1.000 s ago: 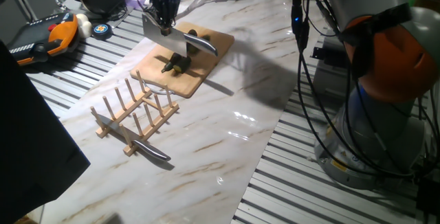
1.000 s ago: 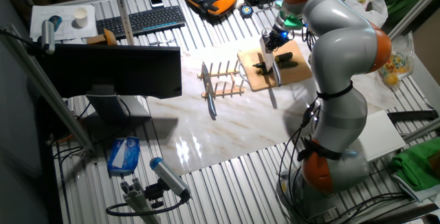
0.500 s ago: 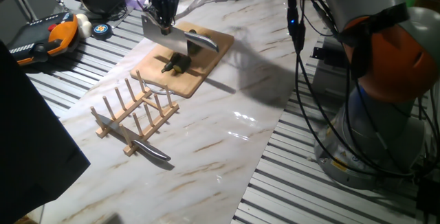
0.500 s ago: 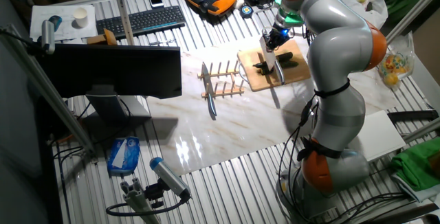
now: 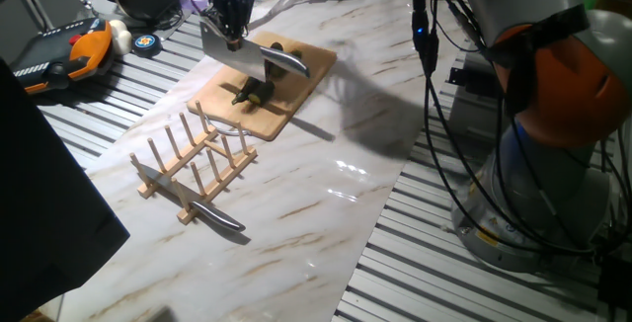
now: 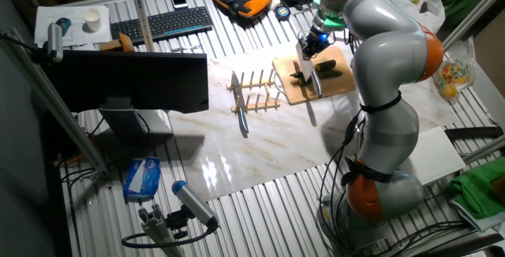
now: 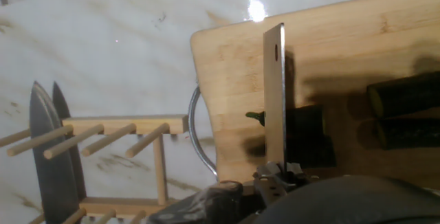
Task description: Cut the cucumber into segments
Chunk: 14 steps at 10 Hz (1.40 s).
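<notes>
My gripper (image 5: 229,21) is shut on the blade of a broad cleaver (image 5: 249,57) and holds it just above the wooden board (image 5: 296,95). In the hand view the blade (image 7: 274,93) shows edge-on over a dark green cucumber length (image 7: 308,136) with a stem end. Two more cucumber pieces (image 7: 403,93) with pale cut ends lie to the right on the board (image 7: 330,38). In one fixed view a cucumber piece (image 5: 255,90) lies below the blade and another (image 5: 277,48) behind it. The other fixed view shows the gripper (image 6: 309,46) over the board (image 6: 335,83).
A wooden peg rack (image 5: 193,159) stands on the marble table left of the board, with a second knife (image 5: 188,199) resting in it; both also show in the hand view (image 7: 117,131). A round metal ring (image 7: 196,135) lies at the board's edge.
The gripper and cleaver have stayed nearly in place over the board. The cucumber pieces have not moved.
</notes>
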{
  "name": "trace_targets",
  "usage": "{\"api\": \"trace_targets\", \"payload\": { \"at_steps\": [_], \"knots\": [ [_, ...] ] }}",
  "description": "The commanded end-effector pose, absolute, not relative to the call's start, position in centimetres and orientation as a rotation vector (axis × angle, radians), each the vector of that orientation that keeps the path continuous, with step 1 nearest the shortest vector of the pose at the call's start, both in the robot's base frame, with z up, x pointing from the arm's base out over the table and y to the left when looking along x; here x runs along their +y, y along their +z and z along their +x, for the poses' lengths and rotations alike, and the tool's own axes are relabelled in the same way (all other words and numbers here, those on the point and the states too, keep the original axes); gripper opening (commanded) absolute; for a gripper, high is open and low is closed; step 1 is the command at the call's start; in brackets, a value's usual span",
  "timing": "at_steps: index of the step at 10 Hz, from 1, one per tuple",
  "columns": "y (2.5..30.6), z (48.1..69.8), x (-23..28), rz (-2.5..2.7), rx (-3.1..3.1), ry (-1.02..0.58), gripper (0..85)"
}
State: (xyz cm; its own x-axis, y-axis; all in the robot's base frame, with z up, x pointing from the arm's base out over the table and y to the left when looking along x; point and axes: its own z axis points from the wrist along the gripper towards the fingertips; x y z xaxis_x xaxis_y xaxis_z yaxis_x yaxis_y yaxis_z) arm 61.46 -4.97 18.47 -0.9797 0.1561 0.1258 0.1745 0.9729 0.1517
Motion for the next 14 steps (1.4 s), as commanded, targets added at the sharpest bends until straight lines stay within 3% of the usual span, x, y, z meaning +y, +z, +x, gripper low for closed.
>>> {"api": "trace_targets", "payload": {
  "at_steps": [1, 14],
  "knots": [
    [18.3, 61.3, -4.4, -0.260, -3.014, -0.242, 0.7],
    [17.6, 58.6, -0.3, -0.348, -3.022, -0.266, 0.7]
  ]
}}
